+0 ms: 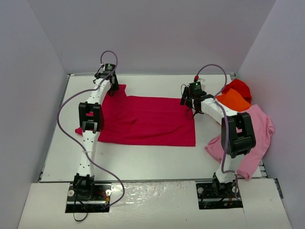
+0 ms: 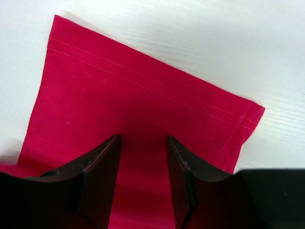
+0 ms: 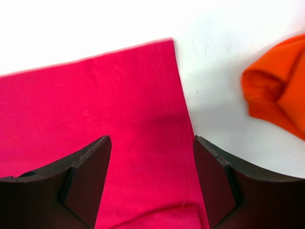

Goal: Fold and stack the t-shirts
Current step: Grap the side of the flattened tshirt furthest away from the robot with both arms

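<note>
The large crimson-magenta t-shirt (image 1: 147, 120) lies spread flat in the middle of the table. My left gripper (image 1: 113, 84) is open above its far left sleeve (image 2: 133, 100), both fingers over cloth and holding nothing. My right gripper (image 1: 188, 101) is open above the shirt's far right hemmed corner (image 3: 143, 95), one finger over cloth and the other over bare table. The orange shirt (image 1: 233, 100) lies on the red shirt (image 1: 238, 88) at the far right. The light pink shirt (image 1: 252, 138) lies crumpled beside the right arm. The orange shirt also shows in the right wrist view (image 3: 279, 90).
The white table (image 1: 143, 162) is walled by grey panels on the left, back and right. The pile of three shirts fills the right side, with the pink one hanging over the table's right edge. Purple cables loop above both arms.
</note>
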Robot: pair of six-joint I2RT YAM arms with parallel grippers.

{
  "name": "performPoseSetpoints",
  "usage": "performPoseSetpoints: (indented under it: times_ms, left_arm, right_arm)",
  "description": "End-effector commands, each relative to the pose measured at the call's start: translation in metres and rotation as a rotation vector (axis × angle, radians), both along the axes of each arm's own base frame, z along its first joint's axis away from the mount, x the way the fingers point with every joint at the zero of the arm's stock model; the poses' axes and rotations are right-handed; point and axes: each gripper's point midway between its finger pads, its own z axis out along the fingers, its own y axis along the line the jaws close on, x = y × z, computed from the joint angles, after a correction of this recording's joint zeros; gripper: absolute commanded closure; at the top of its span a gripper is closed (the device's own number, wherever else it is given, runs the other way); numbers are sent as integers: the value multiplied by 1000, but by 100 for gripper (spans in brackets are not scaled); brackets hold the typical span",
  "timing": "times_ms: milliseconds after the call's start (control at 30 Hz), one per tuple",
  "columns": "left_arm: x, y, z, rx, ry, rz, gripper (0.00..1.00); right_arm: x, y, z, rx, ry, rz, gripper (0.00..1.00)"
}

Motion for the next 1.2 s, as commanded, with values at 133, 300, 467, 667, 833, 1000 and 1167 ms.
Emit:
performPoseSetpoints:
  times_ms: [133, 300, 467, 667, 833, 1000, 1167]
  left_arm:
    - [-76, 8, -72, 36, 346, 79, 63]
    - [-78, 3, -73, -28, 356, 97, 67]
    - [-79, 6, -76, -33, 362, 107, 89]
    - [-78, 5, -76, -34, 355, 104, 100]
    - [-78, 5, -77, -36, 354, 103, 100]
    - [-77, 4, -79, -43, 351, 104, 100]
    - [-78, 3, -79, -46, 352, 103, 100]
  right_arm:
    - [10, -13, 92, 5, -220, -52, 34]
    - [16, -15, 77, -23, -181, -49, 34]
    - [30, -19, 48, -74, -133, -54, 40]
    - [58, -20, 20, -57, -106, -56, 48]
    - [76, -13, 6, -54, -91, -26, 47]
    - [75, -9, -19, -46, -37, -8, 46]
    - [75, -12, -42, -63, 4, -8, 50]
